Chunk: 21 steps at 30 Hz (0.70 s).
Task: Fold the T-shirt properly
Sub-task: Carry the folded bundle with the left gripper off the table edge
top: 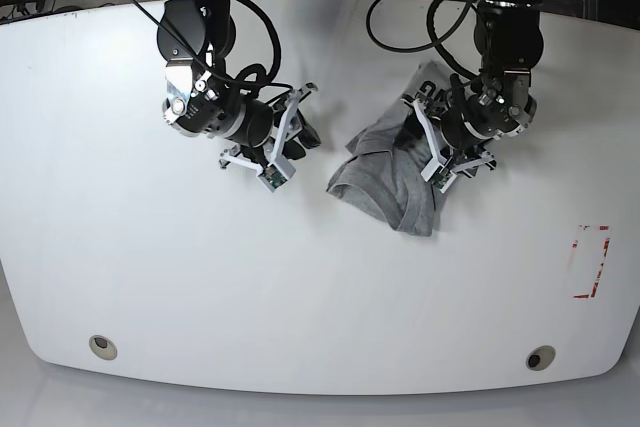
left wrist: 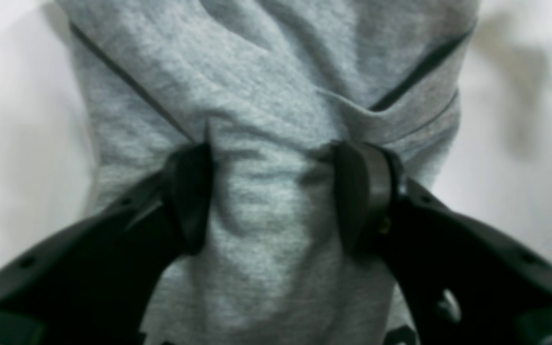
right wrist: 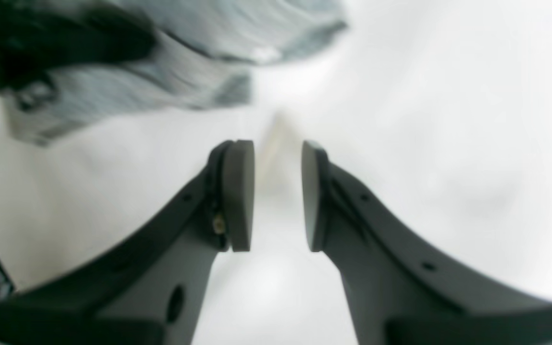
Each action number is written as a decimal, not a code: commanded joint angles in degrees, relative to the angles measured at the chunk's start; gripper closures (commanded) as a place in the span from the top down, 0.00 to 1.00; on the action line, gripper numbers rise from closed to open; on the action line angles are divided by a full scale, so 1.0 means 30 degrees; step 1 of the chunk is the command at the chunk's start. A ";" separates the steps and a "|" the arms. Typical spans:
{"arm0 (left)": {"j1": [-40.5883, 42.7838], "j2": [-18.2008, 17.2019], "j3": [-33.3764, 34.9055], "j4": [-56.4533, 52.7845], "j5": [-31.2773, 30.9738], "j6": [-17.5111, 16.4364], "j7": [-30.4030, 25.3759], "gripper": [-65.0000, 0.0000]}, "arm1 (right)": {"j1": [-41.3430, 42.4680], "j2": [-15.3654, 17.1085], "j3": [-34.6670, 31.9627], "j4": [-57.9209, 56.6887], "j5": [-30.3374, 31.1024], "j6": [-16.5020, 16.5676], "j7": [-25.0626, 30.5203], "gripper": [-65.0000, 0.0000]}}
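Note:
The heather-grey T-shirt point(top: 385, 182) lies in a crumpled, partly folded bundle on the white table point(top: 300, 277), right of centre. A little dark print shows. My left gripper point(top: 432, 147) is down on the bundle's upper right part. In the left wrist view its jaws stand wide apart point(left wrist: 273, 196) with a ridge of grey cloth point(left wrist: 276, 72) between the fingers. My right gripper point(top: 298, 137) is left of the shirt, apart from it. In the right wrist view it point(right wrist: 277, 196) is slightly open and empty over bare table, with the shirt's edge point(right wrist: 199, 72) at the upper left.
A red-marked rectangle point(top: 590, 262) sits near the table's right edge. Two round holes point(top: 100, 345) point(top: 540, 357) lie along the front edge. Cables hang behind both arms at the table's back edge.

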 commanded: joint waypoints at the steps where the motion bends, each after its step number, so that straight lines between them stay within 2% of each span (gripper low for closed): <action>1: 0.0056 -0.0910 -0.1377 -0.0591 0.1569 0.0366 0.1507 0.53 | 0.0155 -0.0010 0.0073 0.0992 0.0393 0.0106 0.0391 0.24; 4: -0.0442 -0.1320 -0.3897 -0.2291 0.1569 0.0366 0.1507 0.53 | 0.0096 -0.0010 0.0073 0.1138 0.0393 0.0106 0.0391 0.24; 6: -0.0999 -0.2111 -0.5567 -0.3727 0.1569 0.0220 0.1507 0.53 | 0.0038 -0.0010 0.0073 0.1490 0.0393 0.0106 0.0391 0.24; 8: -0.1058 -0.2815 -0.6388 -0.4518 0.1569 -0.0015 0.1478 0.53 | -0.0050 0.0019 0.0102 0.1988 0.0393 0.0106 0.0391 0.24; 11: -0.1116 -0.4221 -0.7882 -0.5983 0.1539 -0.0542 0.1155 0.53 | -0.0197 0.0693 0.0102 0.2369 0.0364 0.0106 0.0391 0.24; 18: -0.0970 -0.7210 -1.0285 -0.8240 0.1539 -0.1949 -0.0398 0.53 | -0.0138 0.0927 0.0102 0.3043 0.0364 0.0106 0.0391 0.24; 21: -0.0970 -0.8588 -1.1721 -0.9353 0.1539 -0.2052 -0.1013 0.53 | -0.0197 0.1513 0.0102 0.3336 0.0364 0.0106 0.0391 0.24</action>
